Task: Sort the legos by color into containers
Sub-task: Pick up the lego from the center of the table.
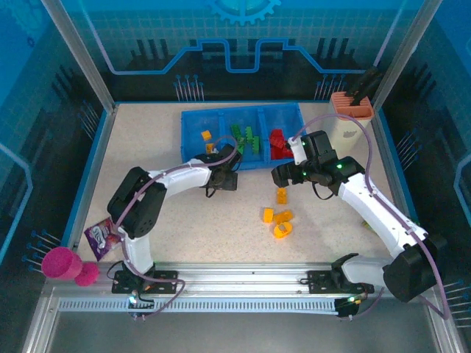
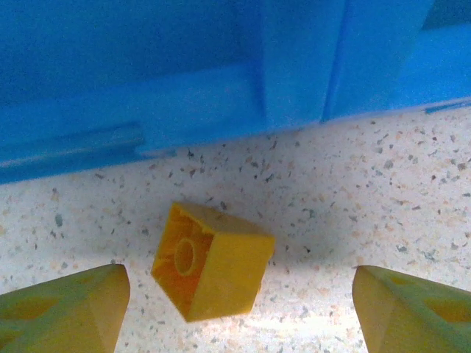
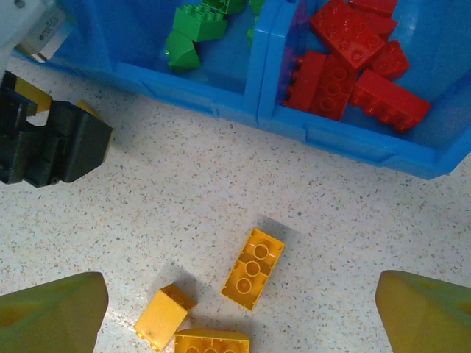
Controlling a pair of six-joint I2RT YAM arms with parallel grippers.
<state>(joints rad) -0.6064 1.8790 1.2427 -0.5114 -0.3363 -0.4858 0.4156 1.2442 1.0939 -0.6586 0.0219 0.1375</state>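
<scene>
Since no green or red piece lies loose on the desk [image 1: 176, 220], we judge the sort well advanced, with only orange-yellow ones left to move. Nearest the arm bases, at about 5 o'clock from the desk's middle in the top view, four loose orange-yellow legos [image 1: 281, 230] sit close together. Just beyond them, at 3 o'clock, the right end effector [image 1: 282, 177] hangs with its fingers spread wide and nothing between them. At about 10 o'clock, close to the middle, the left end effector [image 1: 223, 176] is also wide and empty, its fingers standing either side of a tipped yellow cube [image 2: 212, 262] without touching it. That cube rests on the desk just short of the tray wall. Farthest, at 12 o'clock, the blue tray [image 1: 250, 166] holds the sorted work. Its left compartment [image 1: 193, 125] has two orange-yellow pieces [image 1: 207, 135], the middle compartment [image 1: 243, 118] a cluster of green bricks [image 1: 246, 138], and the right compartment [image 1: 291, 121] a heap of red bricks [image 1: 278, 143]. We reckon five or so bricks remain, all bound for the left compartment.
</scene>
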